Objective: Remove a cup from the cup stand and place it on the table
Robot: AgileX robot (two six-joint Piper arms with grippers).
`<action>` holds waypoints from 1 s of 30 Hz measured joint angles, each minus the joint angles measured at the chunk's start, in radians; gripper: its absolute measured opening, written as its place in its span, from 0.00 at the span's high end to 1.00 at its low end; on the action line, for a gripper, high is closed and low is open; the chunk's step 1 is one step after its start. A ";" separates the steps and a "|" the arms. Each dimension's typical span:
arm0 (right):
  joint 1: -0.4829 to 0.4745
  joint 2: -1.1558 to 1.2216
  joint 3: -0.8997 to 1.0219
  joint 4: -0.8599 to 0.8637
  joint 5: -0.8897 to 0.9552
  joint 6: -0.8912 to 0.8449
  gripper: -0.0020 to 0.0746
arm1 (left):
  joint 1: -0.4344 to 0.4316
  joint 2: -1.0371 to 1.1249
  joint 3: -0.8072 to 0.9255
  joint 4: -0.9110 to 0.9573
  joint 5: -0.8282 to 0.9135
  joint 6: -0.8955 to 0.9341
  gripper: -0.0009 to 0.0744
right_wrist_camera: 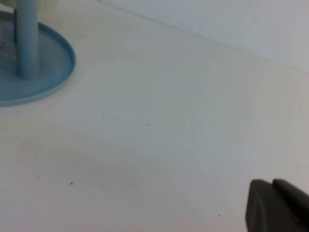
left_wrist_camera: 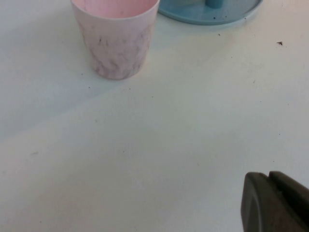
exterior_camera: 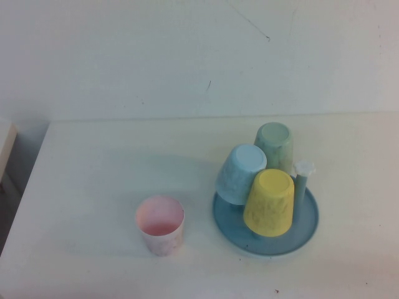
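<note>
The pale pink speckled cup [exterior_camera: 160, 225] stands upright, mouth up, on the white table [exterior_camera: 93, 168], just left of the cup stand [exterior_camera: 310, 223]. It also shows in the left wrist view [left_wrist_camera: 116, 38], with the stand's blue rim [left_wrist_camera: 193, 14] behind it. The stand holds a light blue cup [exterior_camera: 240, 173], a green cup [exterior_camera: 274, 145] and a yellow cup [exterior_camera: 270, 202], all upside down on pegs. One white-tipped peg [exterior_camera: 302, 179] is bare. My left gripper [left_wrist_camera: 268, 182] is shut and empty, low over the table, well back from the pink cup. My right gripper [right_wrist_camera: 271, 189] is shut and empty, away from the stand [right_wrist_camera: 55, 72].
The white wall rises behind the table's far edge [exterior_camera: 206, 117]. The table's left edge [exterior_camera: 25, 187] borders a dark gap. Neither arm shows in the high view.
</note>
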 joint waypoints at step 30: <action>0.063 0.000 0.000 -0.106 0.000 0.148 0.98 | 0.000 0.000 0.000 0.000 0.000 -0.003 0.99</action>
